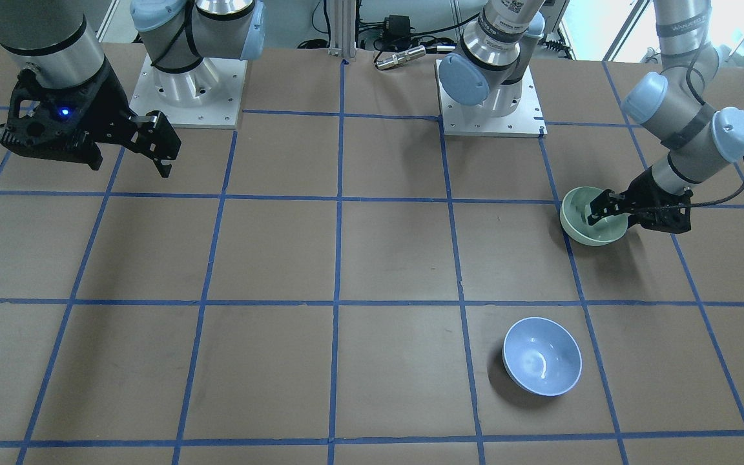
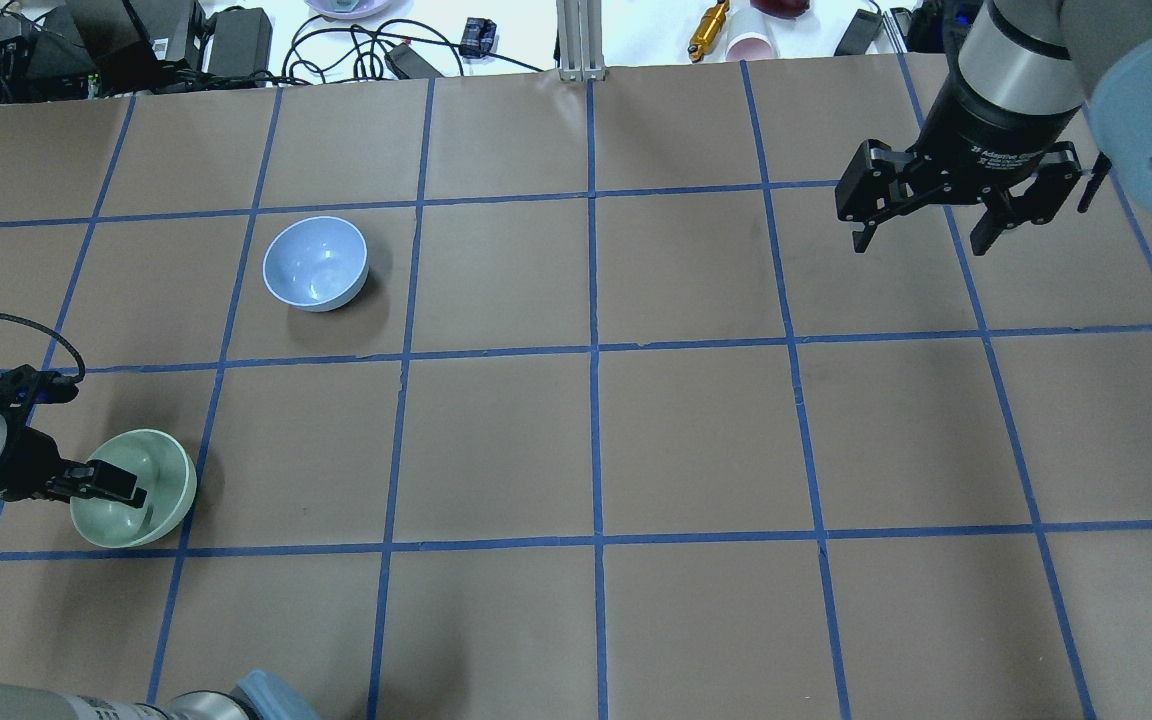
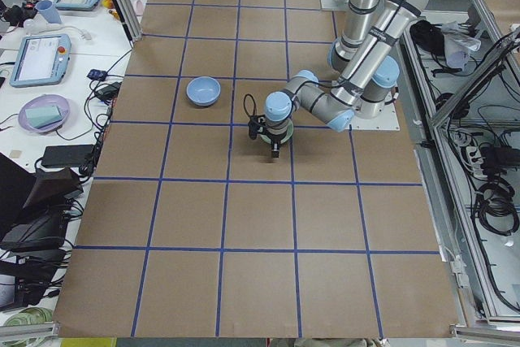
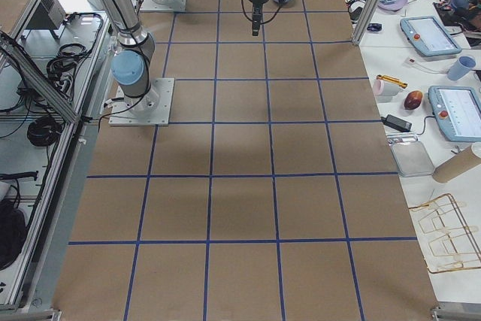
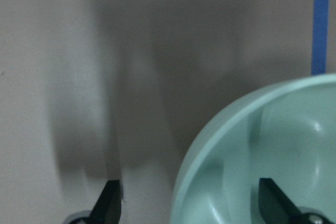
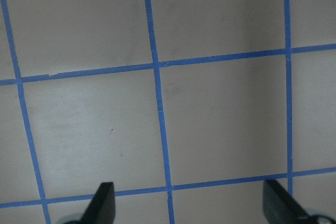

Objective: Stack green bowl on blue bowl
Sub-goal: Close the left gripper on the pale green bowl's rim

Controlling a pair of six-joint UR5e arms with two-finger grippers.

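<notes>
The pale green bowl (image 1: 577, 223) sits on the table near my left side; it also shows in the overhead view (image 2: 164, 492) and the left wrist view (image 5: 273, 145). My left gripper (image 1: 596, 213) (image 2: 124, 487) is open and straddles the bowl's rim, with one finger inside the bowl and one outside. The light blue bowl (image 1: 542, 356) (image 2: 315, 263) stands upright and empty about one grid square further out on the table. My right gripper (image 1: 160, 155) (image 2: 921, 238) is open and empty, hovering above the table far from both bowls.
The two arm base plates (image 1: 186, 97) (image 1: 491, 110) stand at the robot's edge of the table. Cables, a pink cup (image 2: 754, 45) and small tools lie beyond the far edge. Blue tape lines grid the brown table (image 2: 596, 440).
</notes>
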